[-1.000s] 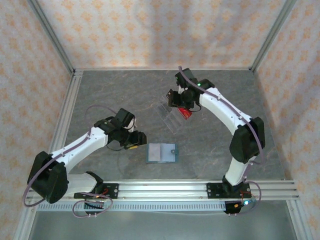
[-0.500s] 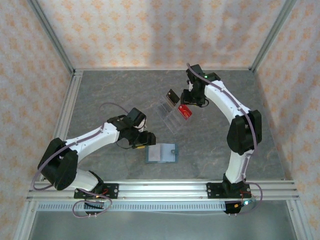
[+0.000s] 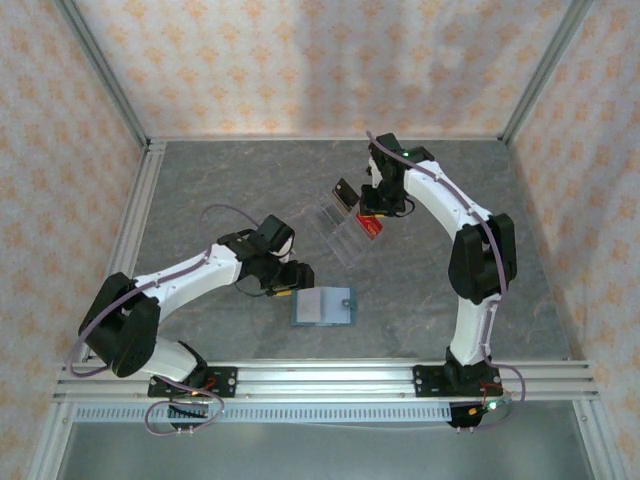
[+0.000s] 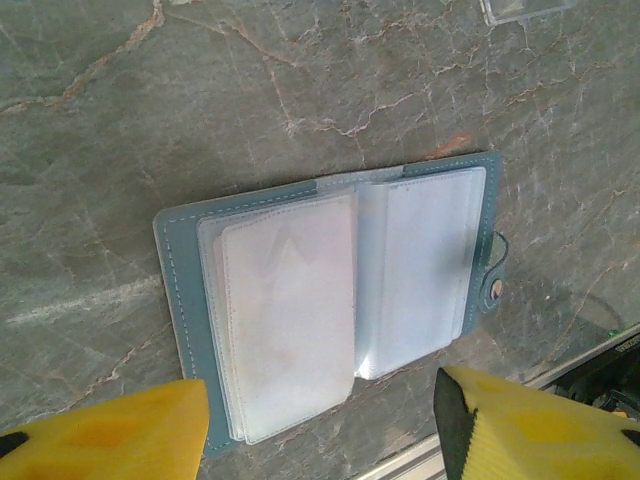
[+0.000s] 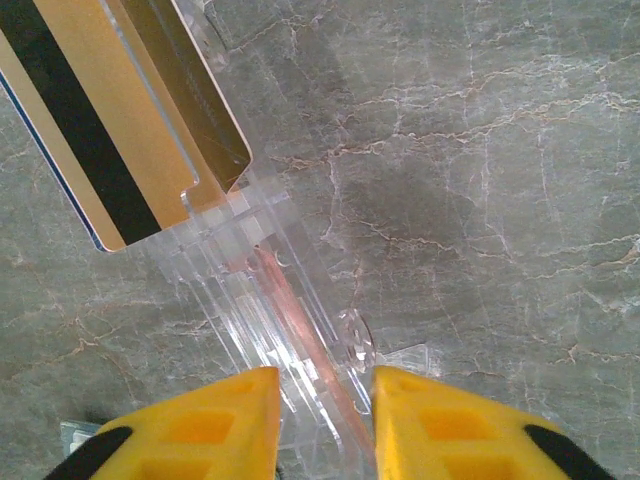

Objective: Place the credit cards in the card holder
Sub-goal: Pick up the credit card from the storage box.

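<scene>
Teal and opened flat, the card holder [image 3: 323,306] lies near the middle of the grey table [image 3: 200,190] in the overhead view. The left gripper [image 3: 295,283] sits just to its left, and the right gripper [image 3: 374,210] is farther back at the clear rack [image 3: 340,235]. 2 cards stand in that rack: the black card [image 3: 346,192] at its far end and the red card [image 3: 370,226] on its right side, directly below the right gripper. The likeliest upset starts here. Jaws that pinch a slat along with the red card would drag or tip the light rack and could spill the black card.

From the left wrist, the card holder [image 4: 330,300] shows pale, empty plastic sleeves with its clasp on the right. The left gripper [image 4: 320,420] hangs at its edge with jaws well apart, holding nothing. Loose sleeves could buckle as a card is pushed in, and an unpinned holder could slide on the smooth table.

From the right wrist, the right gripper [image 5: 325,400] has its jaws set narrow but not closed. They straddle the red card [image 5: 305,335], seen edge-on among the slats of the clear rack [image 5: 240,250]. Gaps show on both sides, and whether a pad touches plastic cannot be told. A gold-faced card [image 5: 100,130] with a black stripe stands beyond, probably the black card's back. An off-centre close could twist the thin red card out of the grip.
</scene>
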You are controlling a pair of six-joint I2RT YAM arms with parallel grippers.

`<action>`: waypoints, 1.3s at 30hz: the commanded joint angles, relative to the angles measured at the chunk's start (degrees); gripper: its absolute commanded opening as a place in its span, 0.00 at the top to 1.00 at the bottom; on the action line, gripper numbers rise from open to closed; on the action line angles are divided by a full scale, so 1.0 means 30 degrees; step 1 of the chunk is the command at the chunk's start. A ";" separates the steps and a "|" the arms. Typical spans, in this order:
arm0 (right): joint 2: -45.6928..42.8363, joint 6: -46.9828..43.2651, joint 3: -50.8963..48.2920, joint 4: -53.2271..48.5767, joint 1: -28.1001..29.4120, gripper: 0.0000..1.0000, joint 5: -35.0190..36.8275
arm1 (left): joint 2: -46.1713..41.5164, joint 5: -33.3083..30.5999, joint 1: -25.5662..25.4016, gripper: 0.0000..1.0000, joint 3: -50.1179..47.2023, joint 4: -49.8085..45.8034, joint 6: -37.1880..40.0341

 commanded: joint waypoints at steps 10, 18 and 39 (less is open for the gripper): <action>0.0203 -0.0509 0.0836 -0.0877 -0.0090 0.81 -0.0134 | 0.0055 -0.0608 -0.0185 0.38 0.0142 0.0233 -0.0269; 0.0553 -0.0852 0.0787 -0.1106 -0.0066 0.86 -0.0207 | -0.0110 -0.0724 -0.0189 0.38 0.0086 0.0152 -0.0312; 0.0281 -0.1541 0.4483 -0.3959 -0.0087 1.00 0.0322 | -0.0090 -0.1355 -0.0190 0.37 -0.0512 -0.0119 0.0083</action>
